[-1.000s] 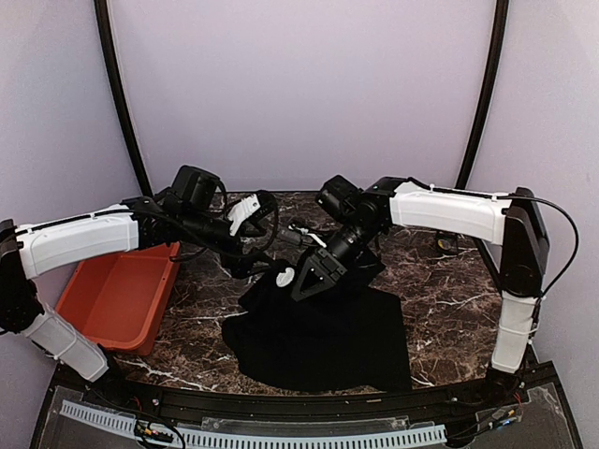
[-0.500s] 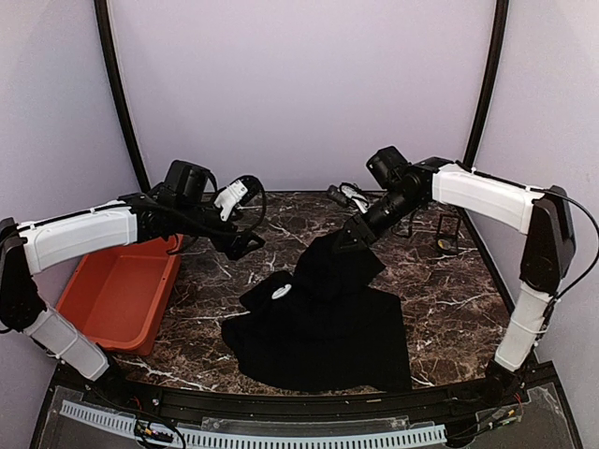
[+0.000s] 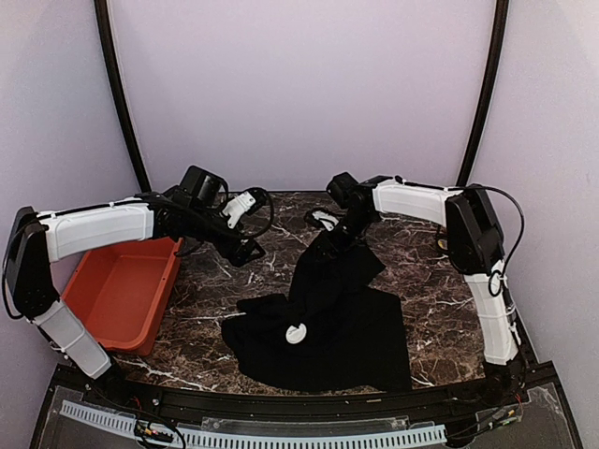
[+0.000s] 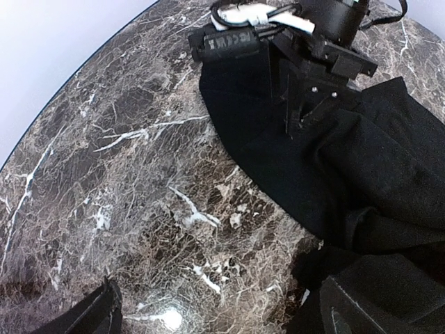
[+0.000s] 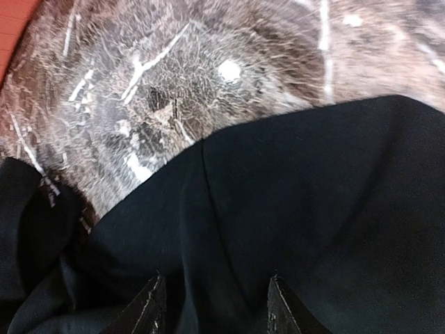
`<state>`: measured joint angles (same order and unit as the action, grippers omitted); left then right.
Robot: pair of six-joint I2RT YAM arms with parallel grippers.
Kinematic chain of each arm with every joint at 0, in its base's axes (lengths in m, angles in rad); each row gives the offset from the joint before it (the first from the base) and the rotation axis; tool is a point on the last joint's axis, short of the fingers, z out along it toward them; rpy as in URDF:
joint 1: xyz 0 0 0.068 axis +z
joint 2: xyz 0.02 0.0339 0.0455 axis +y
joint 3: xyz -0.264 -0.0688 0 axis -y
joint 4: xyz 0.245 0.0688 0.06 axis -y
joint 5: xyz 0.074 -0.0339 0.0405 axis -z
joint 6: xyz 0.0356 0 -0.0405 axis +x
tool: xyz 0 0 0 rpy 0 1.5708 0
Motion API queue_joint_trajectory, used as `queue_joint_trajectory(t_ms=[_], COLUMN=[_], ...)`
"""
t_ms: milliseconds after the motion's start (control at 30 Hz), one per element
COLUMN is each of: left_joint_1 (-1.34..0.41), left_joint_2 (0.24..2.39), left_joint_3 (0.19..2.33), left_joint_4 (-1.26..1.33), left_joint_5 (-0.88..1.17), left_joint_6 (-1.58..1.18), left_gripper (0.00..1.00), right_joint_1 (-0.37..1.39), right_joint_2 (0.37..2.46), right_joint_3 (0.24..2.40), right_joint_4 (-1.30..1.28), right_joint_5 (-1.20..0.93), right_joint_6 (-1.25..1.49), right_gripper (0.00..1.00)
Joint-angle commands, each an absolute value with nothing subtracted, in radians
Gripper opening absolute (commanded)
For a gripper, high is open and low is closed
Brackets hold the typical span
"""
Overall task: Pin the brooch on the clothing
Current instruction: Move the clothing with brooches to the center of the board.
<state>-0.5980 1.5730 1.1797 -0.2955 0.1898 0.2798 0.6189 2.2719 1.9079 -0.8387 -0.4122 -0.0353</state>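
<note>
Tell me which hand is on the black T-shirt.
The right hand: it sits on the far edge of the plain black T-shirt. The left hand hangs open over the dark marble tabletop.

The black T-shirt [image 3: 356,337] lies crumpled on the marble table [image 3: 440,281], a white brooch [image 3: 296,333] atop it, red bin [image 3: 117,295] at left

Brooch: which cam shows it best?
Top external. The brooch shows whole there, a small white disc on the shirt, with nothing blocking it. Both wrist views show shirt and table, but no brooch.
</note>
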Motion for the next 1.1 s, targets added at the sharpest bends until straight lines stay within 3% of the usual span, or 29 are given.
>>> queue_joint_trajectory(t_ms=[0,200,233,333,367,767,933,1067], left_joint_1=[-0.591,-0.591,-0.591,-0.591,-0.591,-0.591,-0.593,-0.605], left_joint_2=[1.552,1.56,1.56,1.562,1.563,1.573,1.607,1.676], left_joint_3=[1.195,1.198,1.198,1.2,1.2,1.206,1.205,1.235], left_joint_4=[-0.319,-0.325,-0.325,-0.327,-0.327,-0.336,-0.31,-0.292], left_joint_5=[0.162,0.187,0.19,0.197,0.203,0.243,0.266,0.256], left_joint_6=[0.274,0.271,0.271,0.272,0.27,0.272,0.244,0.206], left_gripper=[0.99,0.99,0.99,0.99,0.99,0.99,0.99,0.99], right_joint_1=[0.667,0.683,0.683,0.679,0.674,0.496,0.485,0.486], right_joint_2=[2.331,2.395,2.405,2.422,2.419,2.201,2.173,2.178], right_joint_3=[1.988,2.013,2.017,2.029,2.031,1.883,1.867,1.874], right_joint_4=[-0.892,-0.901,-0.904,-0.912,-0.91,-0.72,-0.688,-0.731], right_joint_5=[-0.368,-0.307,-0.302,-0.266,-0.246,0.121,0.149,0.092], right_joint_6=[-0.027,-0.004,-0.001,0.0,0.012,0.241,0.257,0.251], right_gripper=[0.48,0.46,0.4,0.03,0.0,0.0,0.0,0.21])
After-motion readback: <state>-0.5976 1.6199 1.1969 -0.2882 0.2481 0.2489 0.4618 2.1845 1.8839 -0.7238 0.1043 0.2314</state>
